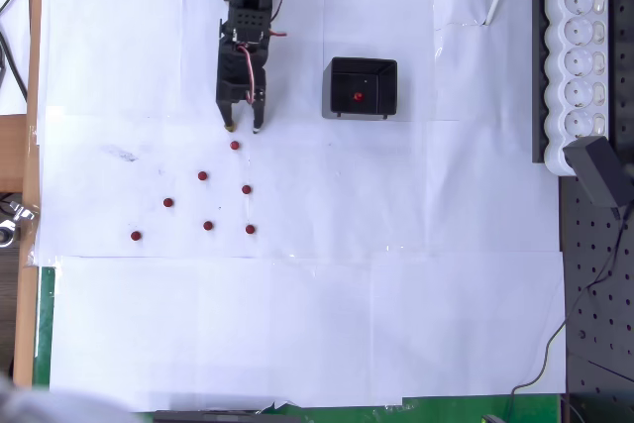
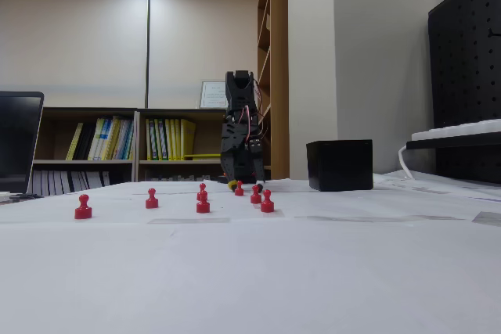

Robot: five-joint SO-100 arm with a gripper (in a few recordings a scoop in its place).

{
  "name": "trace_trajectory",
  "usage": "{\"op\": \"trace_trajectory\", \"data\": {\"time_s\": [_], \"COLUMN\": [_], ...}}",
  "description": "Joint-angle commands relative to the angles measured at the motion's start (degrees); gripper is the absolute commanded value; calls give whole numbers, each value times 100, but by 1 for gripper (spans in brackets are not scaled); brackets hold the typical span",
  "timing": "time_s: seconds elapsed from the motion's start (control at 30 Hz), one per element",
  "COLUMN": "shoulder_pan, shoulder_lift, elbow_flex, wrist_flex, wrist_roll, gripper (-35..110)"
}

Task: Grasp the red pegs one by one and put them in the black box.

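White paper (image 1: pixel 297 324) covers the table, with bookshelves (image 2: pixel 117 142) against the far wall in the fixed view. Taking the black box (image 1: pixel 362 87) as landmark: it stands open-topped with one red peg (image 1: pixel 358 97) lying inside it. The gripper (image 1: pixel 244 127) is to the box's left in the overhead view, pointing down at the paper with its fingers apart and nothing between them. Seven more red pegs sit loose on the paper, lower-left of the box; the nearest one (image 1: pixel 235 145) is just below the fingertips, the farthest (image 1: pixel 136 236) well away. A white power strip (image 1: pixel 580 56) lies right of the box.
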Motion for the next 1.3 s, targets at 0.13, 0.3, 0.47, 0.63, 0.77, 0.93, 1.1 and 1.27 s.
{"op": "trace_trajectory", "data": {"time_s": [0.13, 0.3, 0.47, 0.63, 0.77, 0.93, 1.1, 1.27], "shoulder_pan": [97, 141, 158, 158, 167, 193, 237, 220], "shoulder_lift": [536, 923, 1248, 1406, 1415, 1406, 1380, 1134], "elbow_flex": [246, 545, 747, 879, 870, 861, 870, 958], "wrist_flex": [-703, -747, -888, -888, -888, -896, -861, -396], "wrist_roll": [-26, -18, 35, 35, 35, 18, 0, -141], "gripper": [15, 15, 15, 15, 13, 8, 3, 0]}}
